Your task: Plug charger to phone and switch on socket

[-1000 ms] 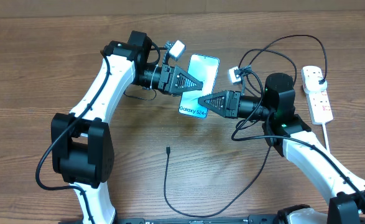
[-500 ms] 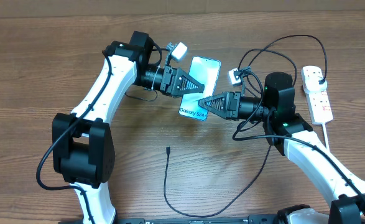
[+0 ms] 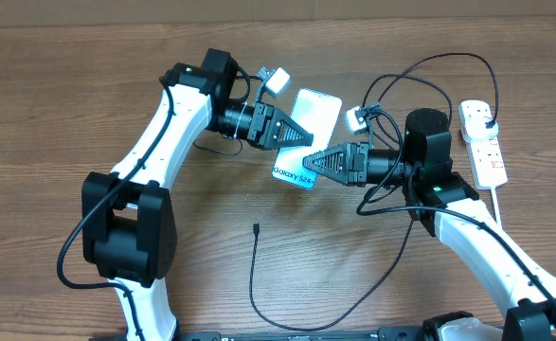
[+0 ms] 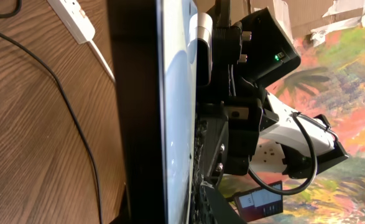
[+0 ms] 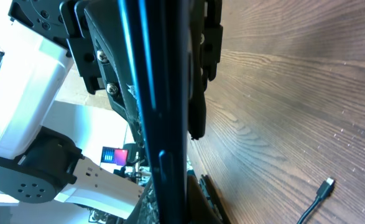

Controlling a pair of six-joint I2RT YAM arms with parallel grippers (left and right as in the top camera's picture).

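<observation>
The phone, its light-blue screen lit, is held off the table between both grippers. My left gripper is closing on its left long edge, and my right gripper is shut on its lower end near the "Galaxy" text. In the left wrist view the phone shows edge-on between the jaws. The right wrist view also shows the phone edge-on. The charger's connector tip lies loose on the table below the phone, and its black cable loops right towards the socket. The connector tip also shows in the right wrist view.
The white power strip lies at the far right edge of the wooden table. Black cable loops lie behind and around the right arm. A further cable loop runs near the front edge.
My left gripper has been closing onto the phone's edge. The phone has tipped and shifted slightly right between the two grippers. The charger tip has not moved.
</observation>
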